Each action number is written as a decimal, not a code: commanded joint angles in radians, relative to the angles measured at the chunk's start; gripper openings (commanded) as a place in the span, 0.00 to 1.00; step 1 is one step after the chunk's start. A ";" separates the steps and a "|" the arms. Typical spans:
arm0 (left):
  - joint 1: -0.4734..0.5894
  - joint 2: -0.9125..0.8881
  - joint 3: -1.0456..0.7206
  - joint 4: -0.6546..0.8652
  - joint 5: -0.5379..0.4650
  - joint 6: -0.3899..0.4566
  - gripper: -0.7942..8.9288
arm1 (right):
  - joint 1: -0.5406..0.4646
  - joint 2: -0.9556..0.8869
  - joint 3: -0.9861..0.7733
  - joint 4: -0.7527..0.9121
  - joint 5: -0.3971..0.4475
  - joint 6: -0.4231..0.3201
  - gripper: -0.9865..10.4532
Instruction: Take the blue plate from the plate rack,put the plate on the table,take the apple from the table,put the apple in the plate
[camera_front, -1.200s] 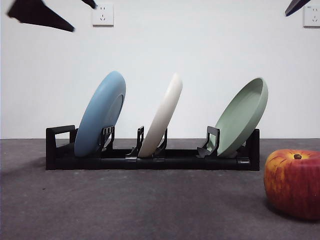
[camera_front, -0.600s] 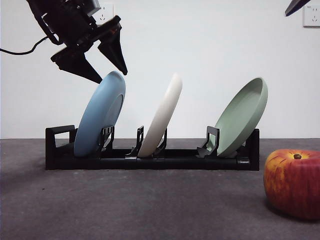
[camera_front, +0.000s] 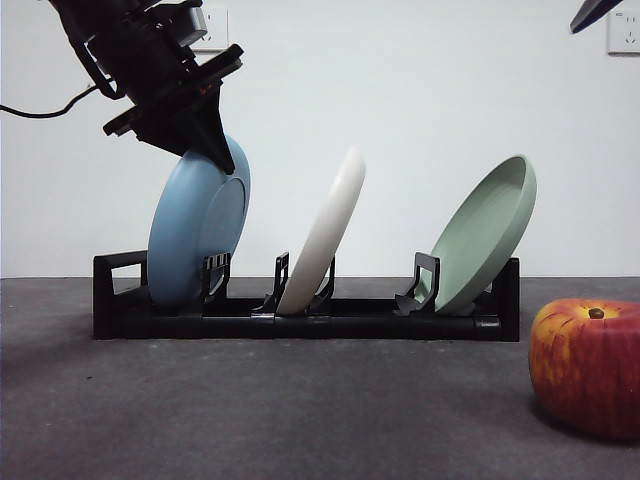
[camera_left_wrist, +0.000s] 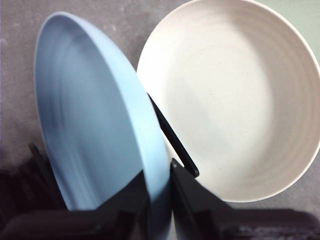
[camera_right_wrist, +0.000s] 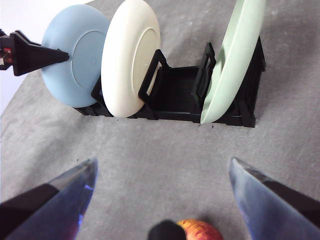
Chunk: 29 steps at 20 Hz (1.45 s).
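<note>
The blue plate (camera_front: 195, 235) stands in the left slot of the black plate rack (camera_front: 300, 322), tipped nearly upright. My left gripper (camera_front: 205, 148) comes down from the upper left and is shut on the plate's top rim. In the left wrist view the light-blue rim (camera_left_wrist: 100, 125) runs between the two jaws of the left gripper (camera_left_wrist: 158, 172). The apple (camera_front: 588, 365) sits on the table (camera_front: 280, 410) at the near right. My right gripper (camera_right_wrist: 162, 161) hangs open high above the apple (camera_right_wrist: 200, 230), holding nothing.
A cream-white plate (camera_front: 325, 235) leans in the rack's middle slot, close beside the blue plate. A pale green plate (camera_front: 485, 235) leans at the right end. A white wall with sockets (camera_front: 625, 32) stands behind the rack.
The left gripper dropped from above the rack onto the blue plate's top rim and shut on it. The plate has tipped more upright. The right arm and the apple have not moved.
</note>
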 joint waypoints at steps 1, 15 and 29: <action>0.002 0.008 0.043 -0.027 0.027 0.027 0.07 | 0.001 -0.001 0.005 0.005 0.002 -0.011 0.47; -0.187 -0.125 0.668 -0.837 -0.012 0.219 0.07 | 0.000 -0.001 0.005 0.022 0.002 -0.011 0.47; -0.895 -0.415 0.029 -0.820 -0.838 -0.334 0.07 | 0.000 -0.001 0.005 0.051 0.080 -0.011 0.47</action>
